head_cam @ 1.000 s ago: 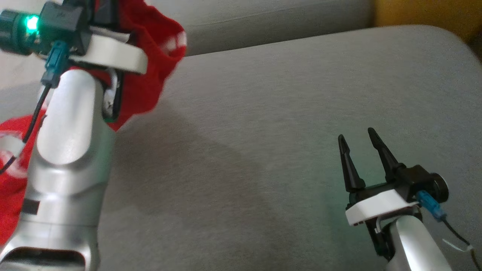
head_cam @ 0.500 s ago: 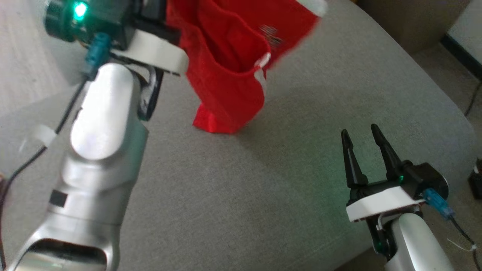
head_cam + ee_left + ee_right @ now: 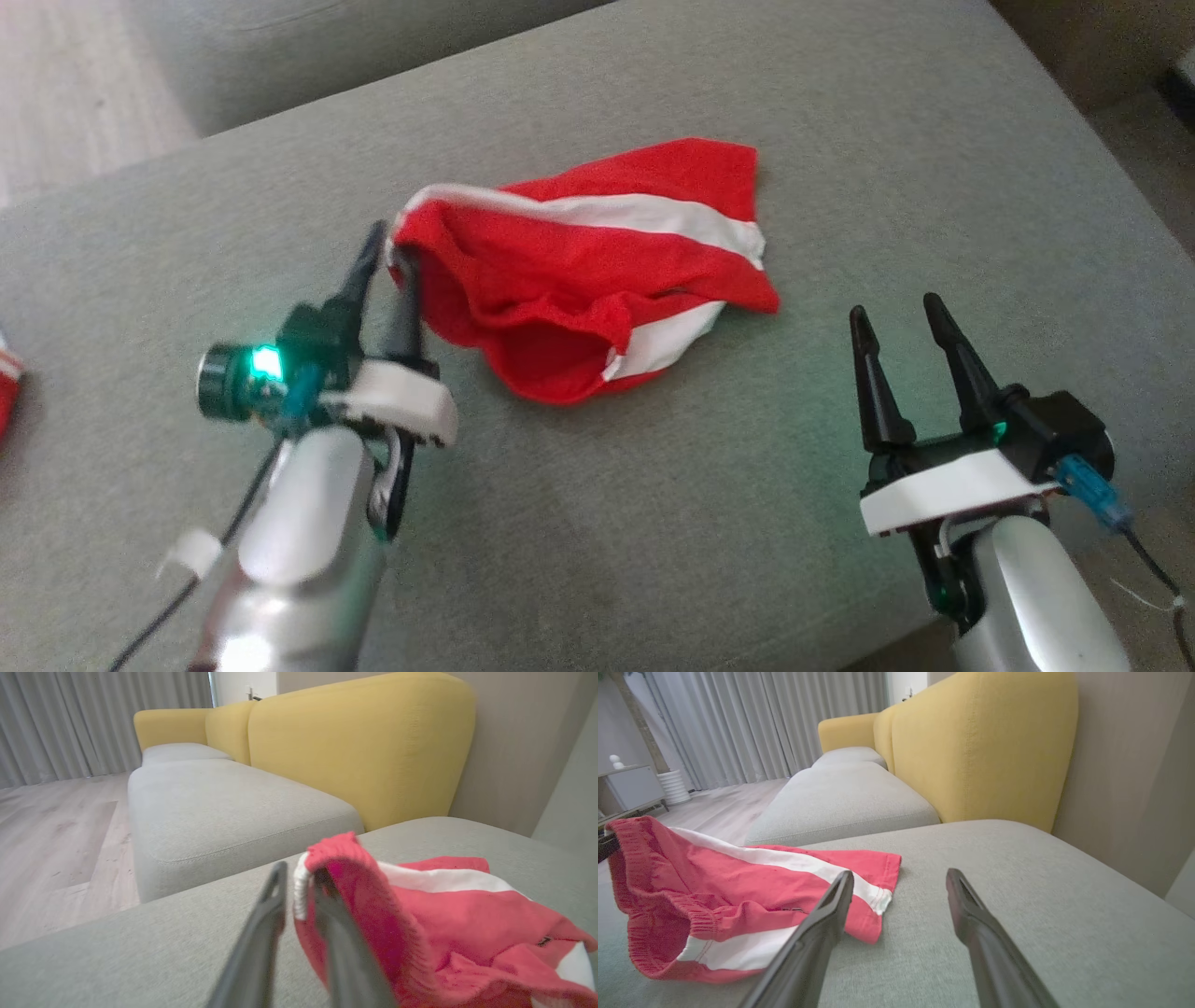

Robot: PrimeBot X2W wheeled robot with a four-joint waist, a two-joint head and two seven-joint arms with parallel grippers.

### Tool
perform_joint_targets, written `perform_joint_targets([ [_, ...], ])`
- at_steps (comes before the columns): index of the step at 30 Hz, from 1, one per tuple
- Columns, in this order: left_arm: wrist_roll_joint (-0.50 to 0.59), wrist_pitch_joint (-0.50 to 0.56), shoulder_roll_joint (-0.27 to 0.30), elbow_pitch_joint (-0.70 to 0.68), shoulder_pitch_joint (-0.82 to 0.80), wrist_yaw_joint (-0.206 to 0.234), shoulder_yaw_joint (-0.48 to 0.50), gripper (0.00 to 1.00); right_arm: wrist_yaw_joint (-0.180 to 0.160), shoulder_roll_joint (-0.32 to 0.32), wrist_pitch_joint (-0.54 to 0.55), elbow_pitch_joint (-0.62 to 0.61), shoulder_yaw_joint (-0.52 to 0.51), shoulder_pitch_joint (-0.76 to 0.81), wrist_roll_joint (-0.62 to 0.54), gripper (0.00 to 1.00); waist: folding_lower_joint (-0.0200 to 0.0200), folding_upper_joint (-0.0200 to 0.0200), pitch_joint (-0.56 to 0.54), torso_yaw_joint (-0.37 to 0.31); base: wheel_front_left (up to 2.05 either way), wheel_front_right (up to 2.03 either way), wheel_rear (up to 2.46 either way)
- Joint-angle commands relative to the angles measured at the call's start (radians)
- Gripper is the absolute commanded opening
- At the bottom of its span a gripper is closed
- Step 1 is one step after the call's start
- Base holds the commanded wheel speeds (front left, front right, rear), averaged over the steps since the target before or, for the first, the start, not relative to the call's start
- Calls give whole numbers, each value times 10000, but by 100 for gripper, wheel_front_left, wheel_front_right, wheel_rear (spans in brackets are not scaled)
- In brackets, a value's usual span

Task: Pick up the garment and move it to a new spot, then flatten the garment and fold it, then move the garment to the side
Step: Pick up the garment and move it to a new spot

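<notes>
At the far left edge of the head view a scrap of red cloth (image 3: 5,383) lies on the seat, too cut off to tell what it is. Lower left of centre, the left fingers (image 3: 392,250) are pinched almost shut on the white-edged waistband of the shorts (image 3: 607,271). They hold that corner a little off the seat while the rest lies slumped mid-frame, waist gaping, one leg flat towards the upper right. I'd say the pinch is at the band because the elastic gives a firm edge to carry by. The arm sits low, I think, because the shorts are being set down at the new spot. Flattening and folding are not yet begun. At the lower right the right fingers (image 3: 892,308) stand spread wide with nothing between them. They are near the closer leg hem but apart from it, well placed, I reckon, to take the other side for smoothing. The seat (image 3: 840,140) is a broad grey woven cushion, soft, so cloth may drag rather than slide. In the wrist views grey curtains (image 3: 752,723) hang at the upper left with pale wood floor (image 3: 56,826) below. More grey seats (image 3: 224,798) fill the middle, with a yellow backrest (image 3: 359,751) to their right and a plain wall (image 3: 504,742) at the far right.
</notes>
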Motion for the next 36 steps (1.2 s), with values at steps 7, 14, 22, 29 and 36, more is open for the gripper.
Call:
perform_joint_targets([
  [7, -175, -123, -31, -2579, 2398, 533, 597, 100, -7, 14, -63, -129, -24, -112, -292, 100, -2, 0, -643, 1018, 0, 0, 0],
  [14, -718, -125, -42, -4691, 4667, 1620, 722, 100, -7, 14, -63, -13, -174, 671, -473, 100, -2, 0, -1676, 1919, 0, 0, 0],
  [22, -276, -125, -44, -6123, 6040, 2249, 976, 100, -7, 14, -63, -65, 21, 1384, -570, 100, -2, 0, -2268, 2580, 0, 0, 0],
  [29, 231, -125, -44, -6145, 7013, 2092, 1074, 100, -7, 14, -63, -374, 228, 2166, -815, 100, -2, 0, -2650, 2951, 0, 0, 0],
  [36, 447, -125, -44, -6183, 7217, 1943, 1114, 100, -7, 14, -63, -551, 330, 2389, -854, 100, -2, 0, -2815, 3120, 0, 0, 0],
])
